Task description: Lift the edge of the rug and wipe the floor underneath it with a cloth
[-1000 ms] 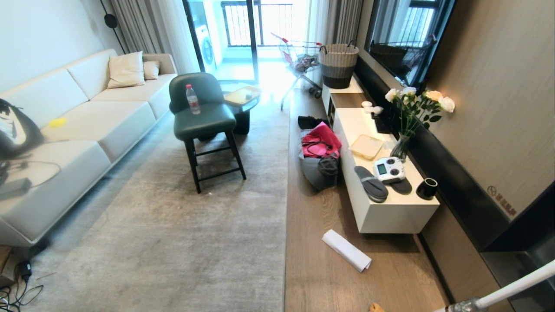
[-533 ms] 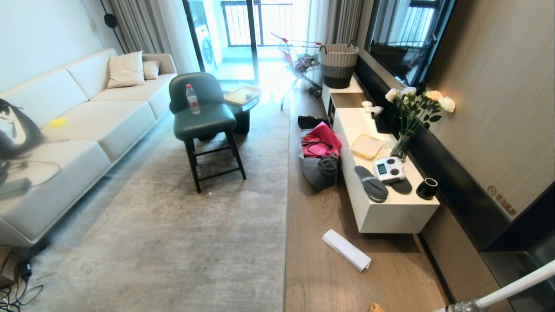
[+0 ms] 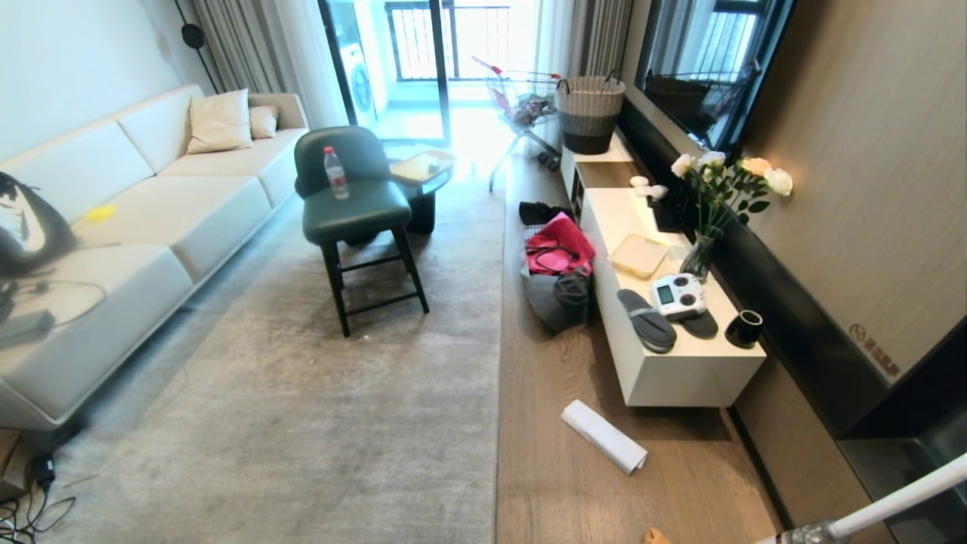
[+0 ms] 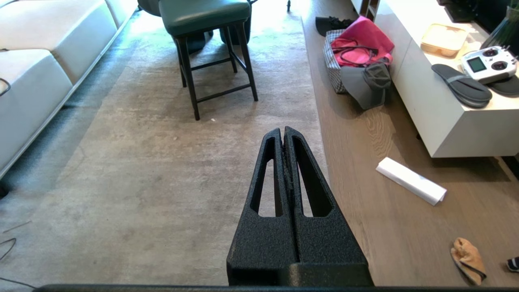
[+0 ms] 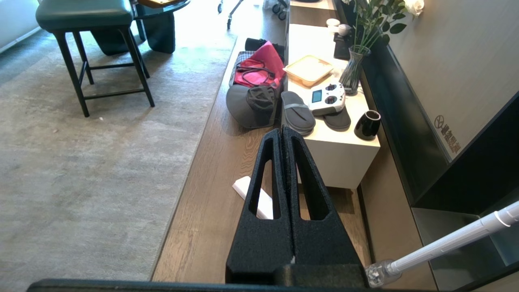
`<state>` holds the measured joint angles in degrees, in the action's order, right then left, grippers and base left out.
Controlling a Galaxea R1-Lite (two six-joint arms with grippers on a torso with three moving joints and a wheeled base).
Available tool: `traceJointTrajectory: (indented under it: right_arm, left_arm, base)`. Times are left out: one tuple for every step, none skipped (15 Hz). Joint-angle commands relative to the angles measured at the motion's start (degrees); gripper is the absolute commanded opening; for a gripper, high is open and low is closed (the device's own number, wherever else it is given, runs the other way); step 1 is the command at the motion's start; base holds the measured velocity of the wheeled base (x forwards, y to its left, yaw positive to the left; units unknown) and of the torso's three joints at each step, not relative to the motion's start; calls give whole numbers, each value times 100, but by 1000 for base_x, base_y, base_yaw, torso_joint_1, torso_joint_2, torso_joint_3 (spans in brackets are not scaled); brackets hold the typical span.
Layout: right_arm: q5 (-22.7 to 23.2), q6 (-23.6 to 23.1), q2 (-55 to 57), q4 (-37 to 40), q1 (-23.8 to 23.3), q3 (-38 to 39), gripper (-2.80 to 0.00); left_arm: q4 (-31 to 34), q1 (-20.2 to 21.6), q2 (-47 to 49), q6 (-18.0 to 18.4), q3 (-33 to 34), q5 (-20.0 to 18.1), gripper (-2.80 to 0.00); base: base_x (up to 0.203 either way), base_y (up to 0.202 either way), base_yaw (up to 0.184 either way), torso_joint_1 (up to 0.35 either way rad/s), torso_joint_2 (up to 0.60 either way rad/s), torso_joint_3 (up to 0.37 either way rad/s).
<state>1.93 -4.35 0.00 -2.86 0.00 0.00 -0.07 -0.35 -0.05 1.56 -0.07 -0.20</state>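
Note:
The pale grey rug point(image 3: 325, 408) lies flat, its rug edge point(image 3: 498, 378) running straight along the wood-grain floor point(image 3: 559, 483). The rug edge point(image 4: 322, 158) and the rug edge point(image 5: 190, 162) show in both wrist views. An orange-tan cloth point(image 4: 468, 259) lies on the floor near me; only its tip, the cloth point(image 3: 656, 536), peeks in at the head view's bottom. My left gripper point(image 4: 283, 130) hangs shut and empty high over the rug's border. My right gripper point(image 5: 282, 130) is shut and empty above the floor strip. Neither arm shows in the head view.
A white rolled paper sheet point(image 3: 604, 437) lies on the floor by the white low cabinet point(image 3: 680, 370). Bags point(image 3: 559, 272) sit against the cabinet farther on. A green stool point(image 3: 355, 211) stands on the rug, a sofa point(image 3: 113, 249) at left. A white pole point(image 3: 891, 502) slants in at bottom right.

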Motion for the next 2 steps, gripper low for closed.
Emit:
traceJointTrajectory:
  right_arm:
    - [1, -4, 1, -4, 0, 0, -280]
    - [1, -4, 1, -4, 0, 0, -280]
  left_arm:
    - [-1, 0, 5, 2, -1, 2, -280]
    - [-1, 0, 5, 2, -1, 2, -280]
  base:
    - [0, 0, 0, 0, 0, 0]
    - [0, 0, 0, 0, 0, 0]
